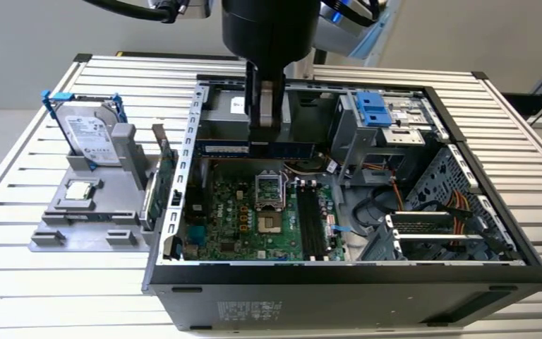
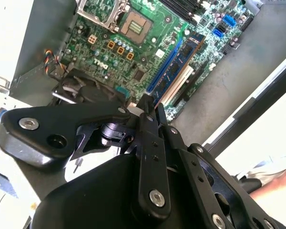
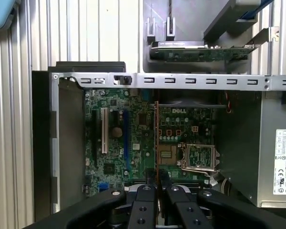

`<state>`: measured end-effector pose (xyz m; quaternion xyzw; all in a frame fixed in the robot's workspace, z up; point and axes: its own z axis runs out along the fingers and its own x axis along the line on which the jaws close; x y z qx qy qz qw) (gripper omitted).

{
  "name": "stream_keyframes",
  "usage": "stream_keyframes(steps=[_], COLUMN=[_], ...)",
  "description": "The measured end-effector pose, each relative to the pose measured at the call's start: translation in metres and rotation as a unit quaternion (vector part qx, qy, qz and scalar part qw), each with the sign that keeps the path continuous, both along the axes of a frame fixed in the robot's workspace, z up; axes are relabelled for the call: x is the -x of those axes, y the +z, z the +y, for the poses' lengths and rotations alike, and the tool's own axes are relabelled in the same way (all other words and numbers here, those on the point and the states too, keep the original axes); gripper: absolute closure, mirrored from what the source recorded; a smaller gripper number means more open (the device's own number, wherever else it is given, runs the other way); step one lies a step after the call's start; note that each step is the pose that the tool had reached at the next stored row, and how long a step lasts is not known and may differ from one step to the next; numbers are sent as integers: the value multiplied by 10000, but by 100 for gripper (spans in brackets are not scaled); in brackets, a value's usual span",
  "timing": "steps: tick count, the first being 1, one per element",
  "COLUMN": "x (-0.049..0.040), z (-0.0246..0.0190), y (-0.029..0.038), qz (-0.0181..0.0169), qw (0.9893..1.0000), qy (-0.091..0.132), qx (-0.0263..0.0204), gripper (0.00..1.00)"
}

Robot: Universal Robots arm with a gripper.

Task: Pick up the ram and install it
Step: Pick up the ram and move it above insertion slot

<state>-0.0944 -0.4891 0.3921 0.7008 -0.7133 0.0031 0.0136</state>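
black two-finger gripper (image 1: 265,138) hangs upper-mid in the exterior view, over the open black pc case (image 1: 346,282). fingers (image 3: 145,205) nearly shut, pinching the long thin green-blue ram stick w/ black chips (image 1: 224,148) at its middle. ram is level, above the green motherboard (image 1: 238,222), clear of the black slots (image 1: 310,226).

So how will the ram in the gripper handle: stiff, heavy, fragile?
Probably stiff: the ram juts level from both sides of the gripper without sagging. Likely light: in the first wrist view the ram is a thin sliver edge-on. Its bare chips suggest it is fragile.
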Motion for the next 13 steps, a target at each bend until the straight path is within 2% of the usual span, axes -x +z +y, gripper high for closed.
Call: stream_keyframes(steps=[13], x=[-65], z=[0], y=[0], qz=[1], qw=[9997], qy=[-240], qx=[0], gripper=[100])
